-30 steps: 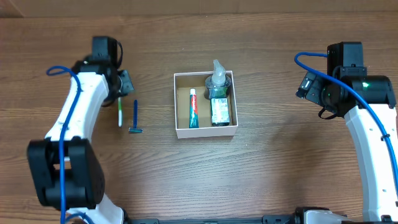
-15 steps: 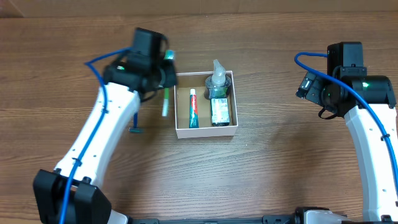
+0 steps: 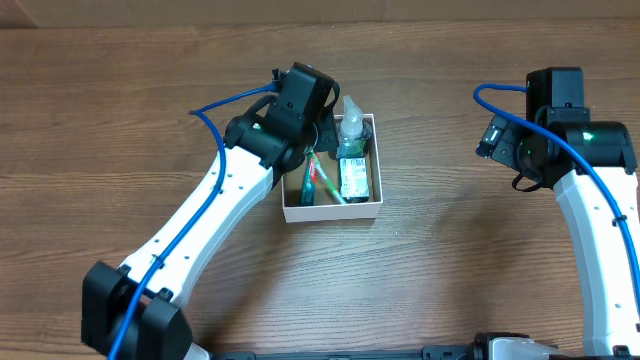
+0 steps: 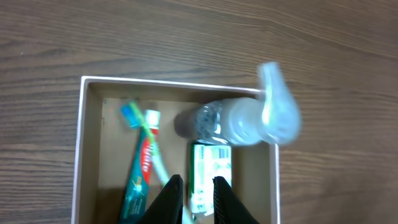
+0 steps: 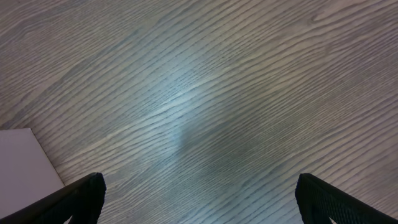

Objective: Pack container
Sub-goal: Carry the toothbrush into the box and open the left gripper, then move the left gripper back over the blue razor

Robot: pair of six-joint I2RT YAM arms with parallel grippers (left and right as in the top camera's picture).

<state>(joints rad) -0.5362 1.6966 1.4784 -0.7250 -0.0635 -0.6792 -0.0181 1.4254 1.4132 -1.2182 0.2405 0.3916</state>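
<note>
The container (image 3: 330,214) is a small white-walled box with a brown floor at the table's middle. It holds a toothpaste tube (image 3: 309,185), a clear spray bottle (image 3: 350,125) and a green-labelled pack (image 3: 351,178). My left gripper (image 3: 312,152) hangs over its left half, opening, having just let go of a green-and-white toothbrush (image 3: 330,188). The toothbrush slants down into the box. In the left wrist view the gripper (image 4: 194,199) is above the container (image 4: 79,155), with the toothbrush (image 4: 149,146) across the toothpaste tube (image 4: 140,180). My right gripper (image 3: 497,140) is open and empty, far to the right.
The wooden table (image 3: 450,260) lies bare around the box, except for a blue razor to its left, hidden under the left arm. The right wrist view shows my right gripper (image 5: 199,193) over bare wood, and a white flat corner (image 5: 22,162) at the lower left. The left arm crosses the table's left side.
My left gripper carried the toothbrush from the table's left side rightward to above the container. The toothbrush now dips into the box. The right arm has not moved.
</note>
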